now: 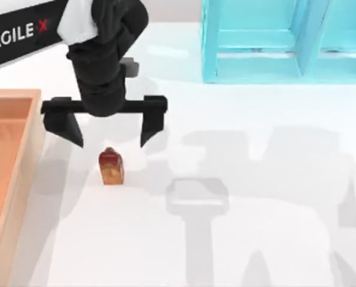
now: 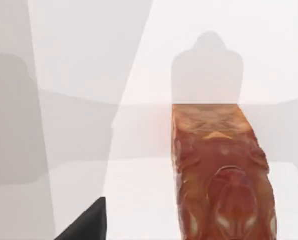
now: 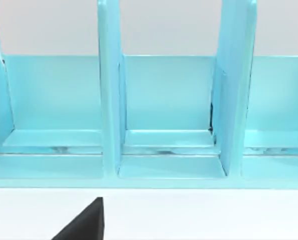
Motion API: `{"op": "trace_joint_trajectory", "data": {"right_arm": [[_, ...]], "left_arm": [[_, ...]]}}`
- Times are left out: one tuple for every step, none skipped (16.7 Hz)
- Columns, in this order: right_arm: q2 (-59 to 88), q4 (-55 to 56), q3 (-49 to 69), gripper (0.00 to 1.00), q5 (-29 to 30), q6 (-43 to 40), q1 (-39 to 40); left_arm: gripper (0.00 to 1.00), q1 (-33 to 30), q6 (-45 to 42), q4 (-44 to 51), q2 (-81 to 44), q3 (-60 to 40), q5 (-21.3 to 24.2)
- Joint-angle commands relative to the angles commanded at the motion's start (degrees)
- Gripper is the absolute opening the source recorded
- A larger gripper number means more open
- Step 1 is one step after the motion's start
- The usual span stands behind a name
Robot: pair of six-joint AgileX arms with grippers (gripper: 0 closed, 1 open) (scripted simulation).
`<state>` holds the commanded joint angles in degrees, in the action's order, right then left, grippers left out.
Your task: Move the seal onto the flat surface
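you're seeing the amber-brown, red-topped seal standing upright on the plain white bench, near its left side.

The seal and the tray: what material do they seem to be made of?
The seal: probably polished stone or resin, judging by its glossy, mottled amber body and dark red top. The tray: apparently light wood with a matte finish, pale tan with a raised rim.

The seal has a marbled amber-brown body with a dark red rounded top. The tabletop is plain white with grey shadows. The left gripper is black; its arm is black with white "AGILEX" lettering. The tray is light wood. The shelf unit is turquoise.
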<state>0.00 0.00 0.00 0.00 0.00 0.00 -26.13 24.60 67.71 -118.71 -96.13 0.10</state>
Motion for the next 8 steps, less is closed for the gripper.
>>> {"op": "trace_joint_trajectory", "data": {"right_arm": [[0.0, 0.0, 0.0, 1.00, 0.0, 0.0, 0.0], [0.0, 0.0, 0.0, 1.00, 0.0, 0.0, 0.0], [0.0, 0.0, 0.0, 1.00, 0.0, 0.0, 0.0], [0.0, 0.0, 0.0, 1.00, 0.0, 0.0, 0.0], [0.0, 0.0, 0.0, 1.00, 0.0, 0.0, 0.0], [0.0, 0.0, 0.0, 1.00, 0.0, 0.0, 0.0], [0.0, 0.0, 0.0, 1.00, 0.0, 0.0, 0.0], [0.0, 0.0, 0.0, 1.00, 0.0, 0.0, 0.0]], "left_arm": [[1.00, 0.0, 0.0, 3.4, 0.2, -2.4, 0.0], [1.00, -0.1, 0.1, 6.6, 0.5, -4.7, 0.0], [1.00, -0.1, 0.1, 9.6, 0.8, -7.0, 0.0], [1.00, -0.1, 0.1, 12.1, 1.3, -9.3, 0.0], [1.00, -0.1, 0.1, 14.1, 1.9, -11.4, 0.0], [1.00, -0.1, 0.0, 15.6, 2.5, -12.8, 0.0], [1.00, 0.0, 0.0, 16.5, 3.1, -13.7, 0.0], [1.00, 0.0, 0.0, 16.9, 3.3, -14.0, 0.0]]}}
